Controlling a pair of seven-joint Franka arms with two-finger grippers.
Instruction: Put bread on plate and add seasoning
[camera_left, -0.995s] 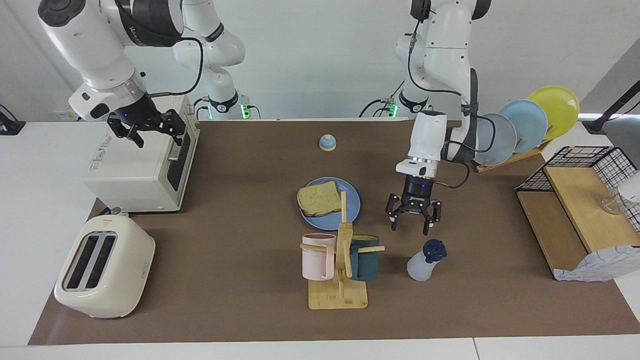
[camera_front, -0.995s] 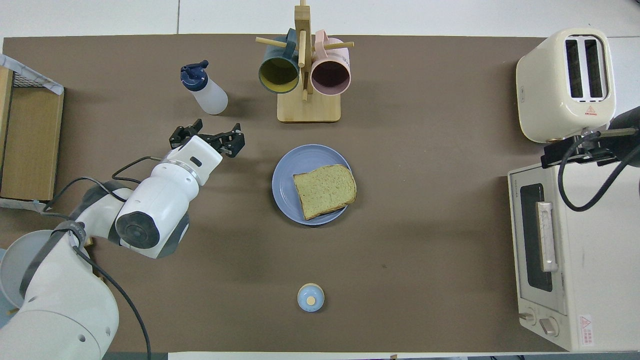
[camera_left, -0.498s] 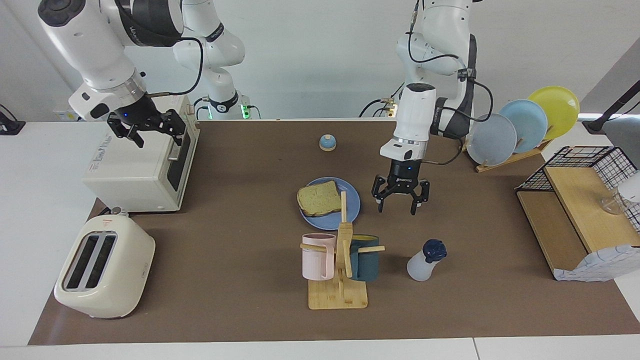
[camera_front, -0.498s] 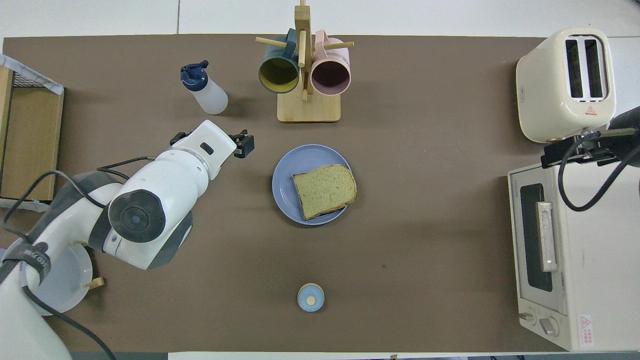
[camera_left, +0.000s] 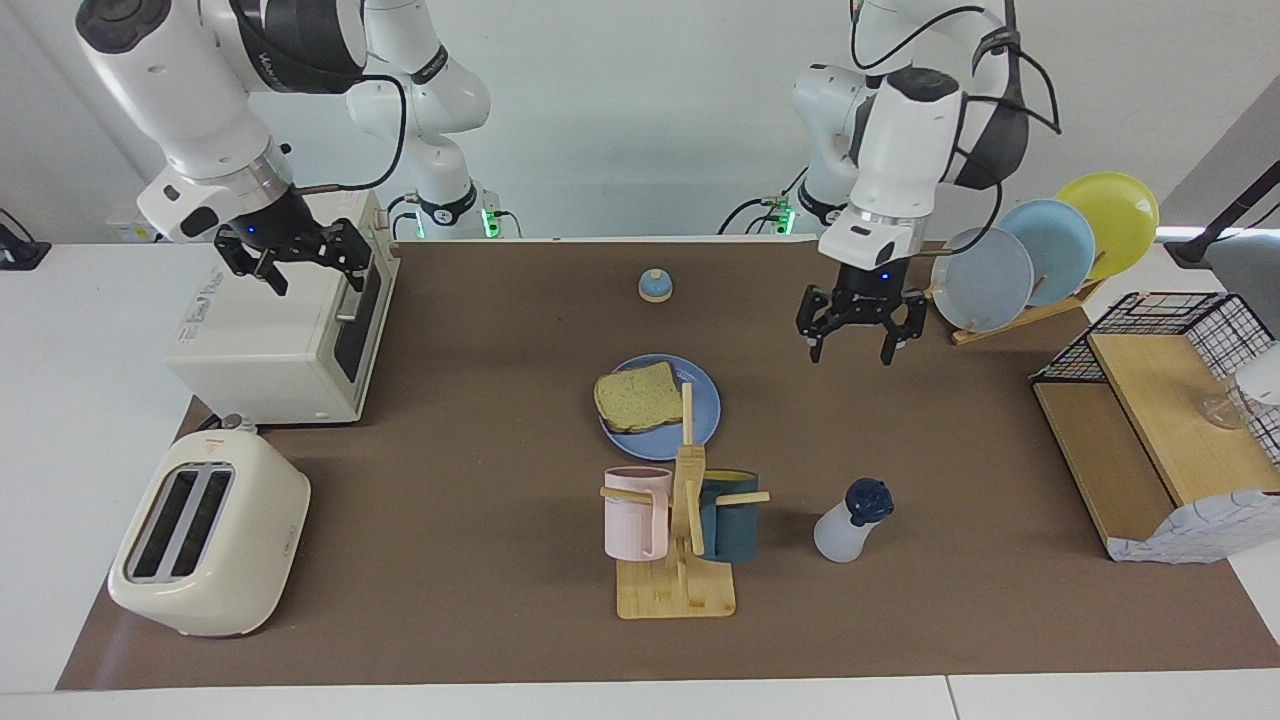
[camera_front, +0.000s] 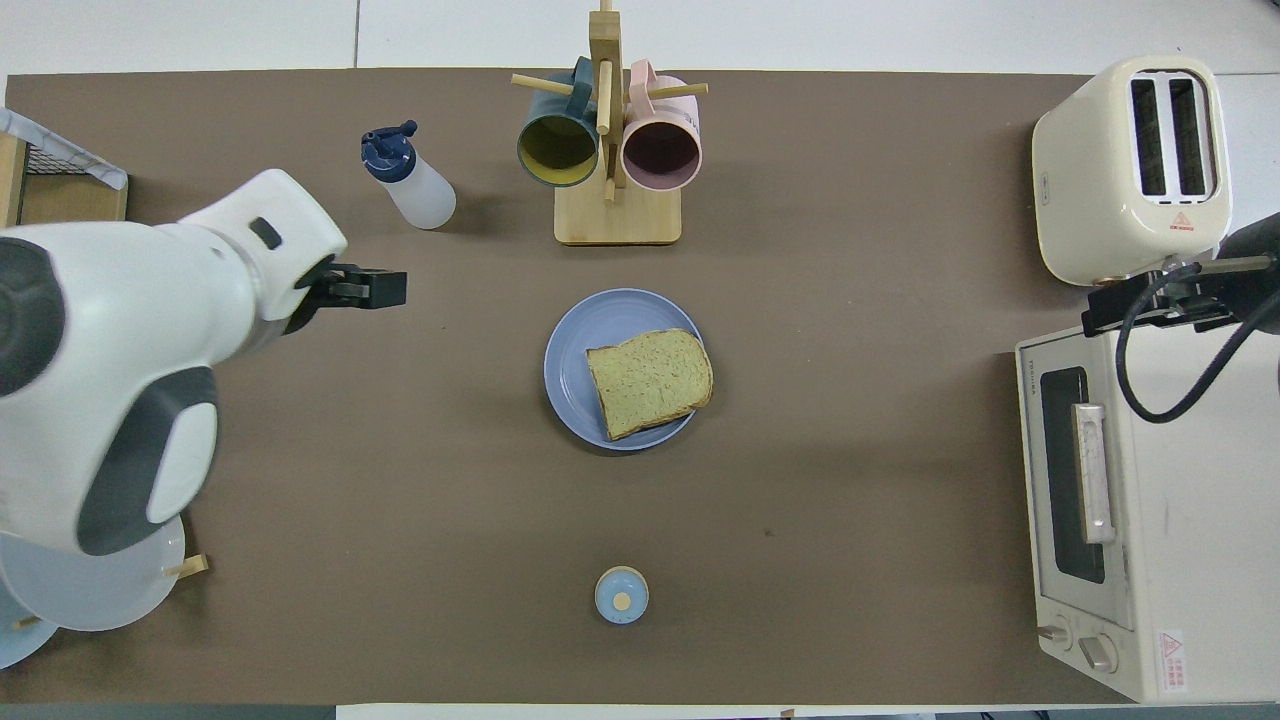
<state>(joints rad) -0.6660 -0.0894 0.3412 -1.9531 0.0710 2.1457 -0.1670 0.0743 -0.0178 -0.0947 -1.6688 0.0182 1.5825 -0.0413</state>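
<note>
Left gripper (camera_left: 853, 330): fingers spread apart, empty, raised over bare tabletop (camera_left: 480, 330) in the upper right of the facing view.
Right gripper (camera_left: 292, 252): jaws apart, holding nothing, waiting over the toaster oven (camera_left: 270, 335) at the upper left.
Bread (camera_left: 638, 396): lies flat on the plate (camera_left: 703, 418), mid-frame; that step looks done.
Seasoning (camera_left: 850, 520): upright bottle in the lower right of centre, beside the mug rack (camera_left: 680, 530).
Step in hand: lifting the empty left gripper away from the bottle.
Doing it well: keep rising away from the bottle, fingers open, and keep clear of the rack's pegs.
</note>
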